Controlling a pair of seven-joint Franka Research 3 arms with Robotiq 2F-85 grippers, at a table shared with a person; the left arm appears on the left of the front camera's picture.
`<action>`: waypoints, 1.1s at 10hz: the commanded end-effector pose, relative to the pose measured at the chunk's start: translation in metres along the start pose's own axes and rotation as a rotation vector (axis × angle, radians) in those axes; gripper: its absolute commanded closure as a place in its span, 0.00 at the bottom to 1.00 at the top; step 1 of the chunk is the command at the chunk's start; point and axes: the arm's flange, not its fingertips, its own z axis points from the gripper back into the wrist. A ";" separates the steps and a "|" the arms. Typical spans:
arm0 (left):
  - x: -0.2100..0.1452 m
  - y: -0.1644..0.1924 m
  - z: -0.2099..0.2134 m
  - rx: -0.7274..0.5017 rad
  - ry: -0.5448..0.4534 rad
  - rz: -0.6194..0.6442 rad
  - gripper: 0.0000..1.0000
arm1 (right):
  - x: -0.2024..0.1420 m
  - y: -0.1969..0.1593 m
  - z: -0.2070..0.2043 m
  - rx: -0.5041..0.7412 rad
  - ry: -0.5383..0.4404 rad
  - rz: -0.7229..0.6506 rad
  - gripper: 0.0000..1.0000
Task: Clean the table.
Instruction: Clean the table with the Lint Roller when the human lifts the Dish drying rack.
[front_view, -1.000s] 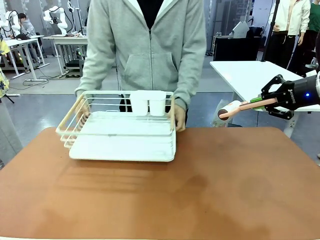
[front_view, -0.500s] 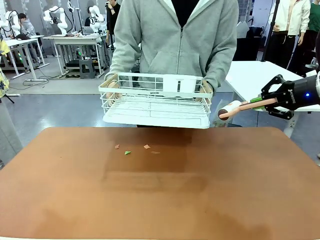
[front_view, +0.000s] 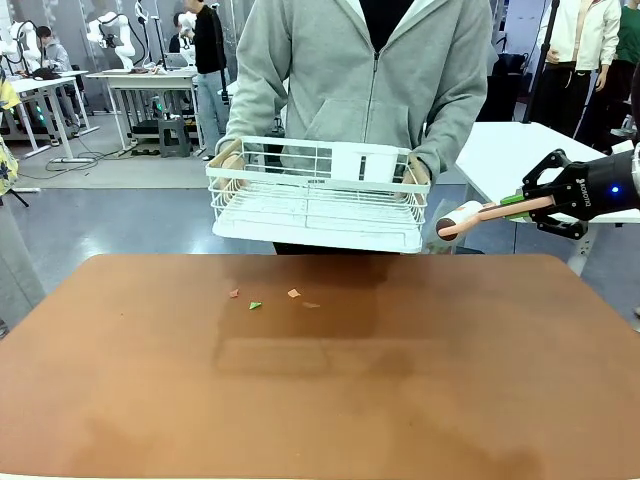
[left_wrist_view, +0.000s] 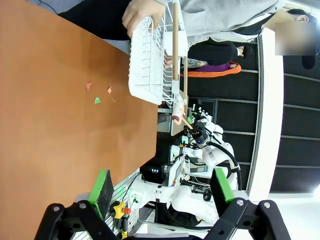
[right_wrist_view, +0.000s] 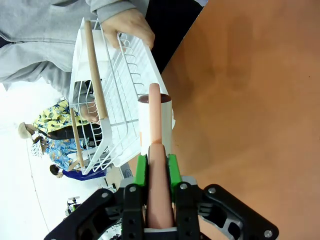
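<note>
Lifted off the table (front_view: 420, 380), dish rack (front_view: 315, 205) held aloft by person (front_view: 360, 70); right pincer (front_view: 515, 205) clamps roller (front_view: 460, 218), left pincer (left_wrist_view: 161, 184) released

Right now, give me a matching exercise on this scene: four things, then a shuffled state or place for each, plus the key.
Column 1
1. white wire dish rack
2. small coloured scraps
3. pink-handled white roller
4. left gripper

Column 2
A. lying on the reddish-brown table
B. open, holding nothing
C. held up off the table by the person
D. clamped in the shut right gripper

Pairs: 1-C, 2-A, 3-D, 4-B
</note>
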 end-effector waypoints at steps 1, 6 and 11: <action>-0.003 0.001 0.003 0.003 0.009 -0.010 0.00 | -0.001 0.000 -0.001 -0.001 0.002 0.000 1.00; -0.003 0.001 0.003 0.003 0.009 -0.010 0.00 | -0.001 0.000 -0.001 -0.001 0.002 0.000 1.00; -0.003 0.001 0.003 0.003 0.009 -0.010 0.00 | 0.006 0.048 0.004 -0.117 -0.066 0.351 0.79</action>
